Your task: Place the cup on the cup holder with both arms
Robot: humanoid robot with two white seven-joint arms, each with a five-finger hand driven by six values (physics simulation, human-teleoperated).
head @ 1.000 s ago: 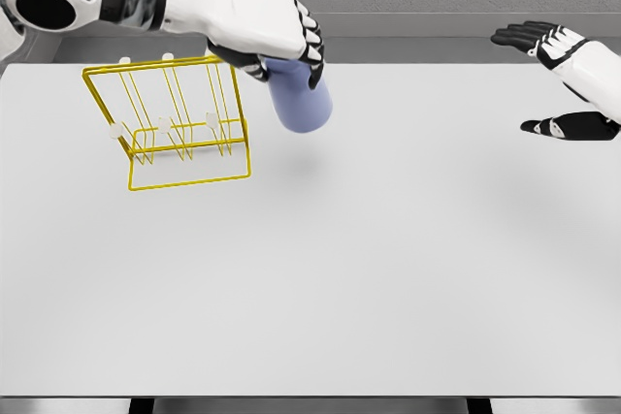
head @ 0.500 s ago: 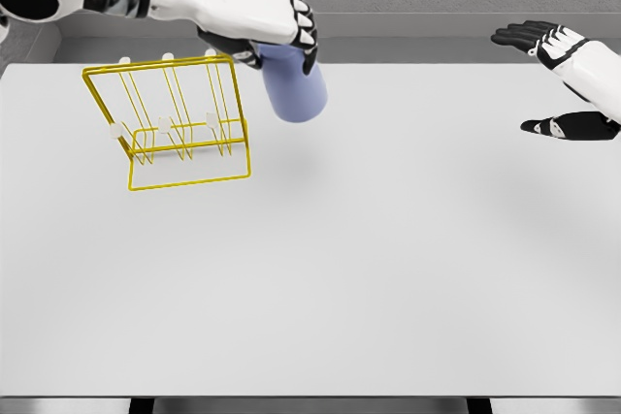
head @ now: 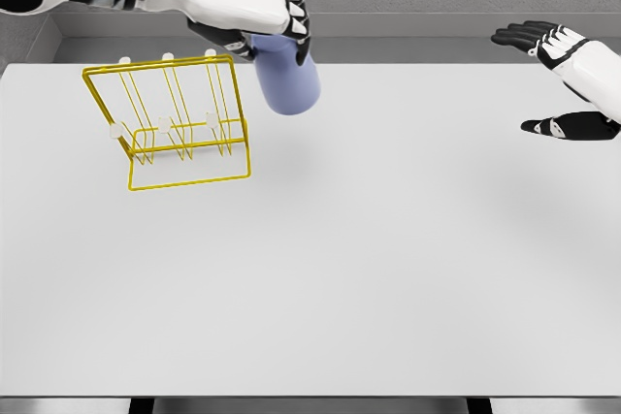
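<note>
A lavender-blue cup [head: 287,82] hangs in the air, tilted, with my left hand [head: 254,18] shut on its upper part; its top is hidden by the fingers. The cup is just right of the top right corner of the yellow wire cup holder [head: 179,123], which stands on the white table [head: 369,259] at the back left. Several white-tipped pegs rise inside the holder. My right hand [head: 563,79] hovers at the far right edge, fingers spread, holding nothing.
A grey wall runs behind the table's far edge. The table's front edge shows at the bottom of the view, with two dark legs beneath it.
My left hand has lifted the cup upward and slightly to the left, closer to the holder's top corner. The right hand and the holder have not moved.
</note>
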